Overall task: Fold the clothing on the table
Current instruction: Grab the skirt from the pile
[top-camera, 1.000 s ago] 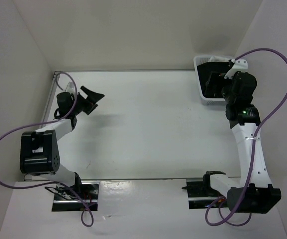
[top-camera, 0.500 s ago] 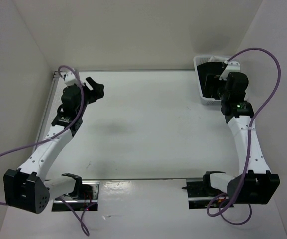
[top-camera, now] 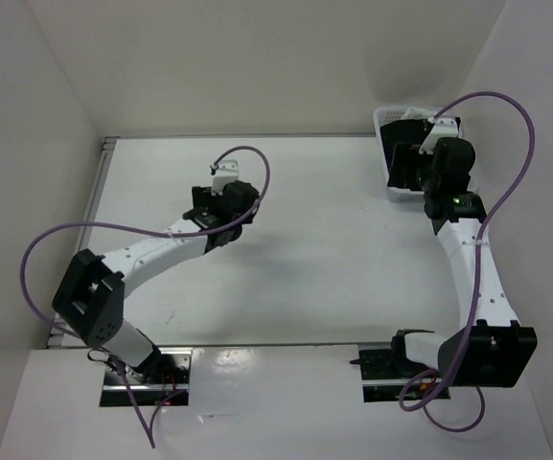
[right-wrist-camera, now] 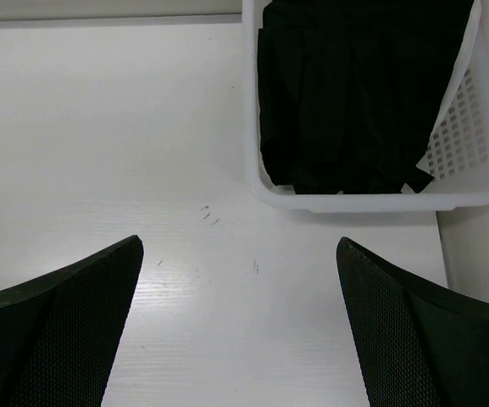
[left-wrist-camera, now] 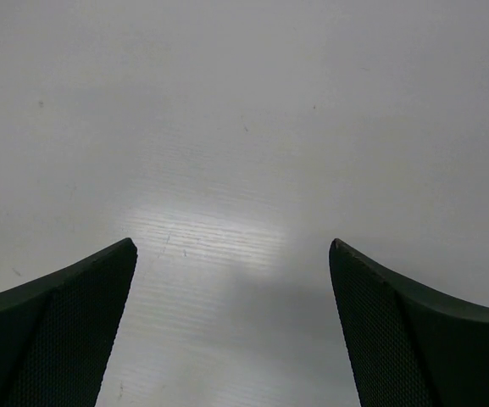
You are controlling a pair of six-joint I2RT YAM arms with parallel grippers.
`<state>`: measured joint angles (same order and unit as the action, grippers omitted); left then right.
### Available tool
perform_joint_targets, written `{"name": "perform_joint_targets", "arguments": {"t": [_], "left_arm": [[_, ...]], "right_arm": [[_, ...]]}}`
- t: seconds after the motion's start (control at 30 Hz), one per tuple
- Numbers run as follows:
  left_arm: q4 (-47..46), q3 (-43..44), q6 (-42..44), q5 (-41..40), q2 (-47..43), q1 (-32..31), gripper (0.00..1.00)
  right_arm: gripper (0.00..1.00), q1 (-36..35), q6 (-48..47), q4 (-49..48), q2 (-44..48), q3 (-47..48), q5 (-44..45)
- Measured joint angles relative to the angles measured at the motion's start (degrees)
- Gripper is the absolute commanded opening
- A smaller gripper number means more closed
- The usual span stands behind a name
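Step in hand: fetching the garment. No fold has begun.

Table (top-camera: 314, 278): white top, with a grey rail (top-camera: 92, 225) along its left edge. The clothing is not laid out on it.

Basket (right-wrist-camera: 371, 202): white plastic mesh, at the far right corner of the table. Its near wall stands between the right arm and the load.

Clothing (right-wrist-camera: 354, 93): black, bunched inside the basket and filling most of it. A pale strip lies along its right side; cannot tell what that is.

Right gripper (right-wrist-camera: 238, 246): hovers over bare tabletop just short of the basket's near wall. Jaws spread wide, nothing between them.

Left gripper (left-wrist-camera: 232, 246): over the middle-left of the table, well apart from the basket. Jaws equally wide, holding nothing.

Next move, as judged: the right gripper must pass over the rim, go down into the basket and pinch the fabric. A thin bunched skirt may snag on the mesh or drag the basket along.

A few small dark marks (right-wrist-camera: 208, 214) on the tabletop are no obstacle.
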<state>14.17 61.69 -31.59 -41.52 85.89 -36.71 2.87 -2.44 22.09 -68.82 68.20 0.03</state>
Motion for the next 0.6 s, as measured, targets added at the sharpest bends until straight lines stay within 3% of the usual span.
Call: {"name": "perform_joint_targets", "arguments": {"t": [0.23,0.43,0.6], "left_arm": [[14.7,9.8,-16.2,-22.6,9.2,-13.0,1.00],[13.7,9.6,-14.7,-21.2,9.7,-12.9,1.00],[8.1,5.4,-8.3,-11.4,1.9,-7.6,1.00]], "right_arm": [[0.99,0.0,-0.5,-0.1,-0.4,0.1,-0.2],[0.99,0.5,-1.9,0.6,-9.2,5.7,0.6],[0.99,3.2,-3.3,1.4,-19.3,10.5,-1.2]]}}
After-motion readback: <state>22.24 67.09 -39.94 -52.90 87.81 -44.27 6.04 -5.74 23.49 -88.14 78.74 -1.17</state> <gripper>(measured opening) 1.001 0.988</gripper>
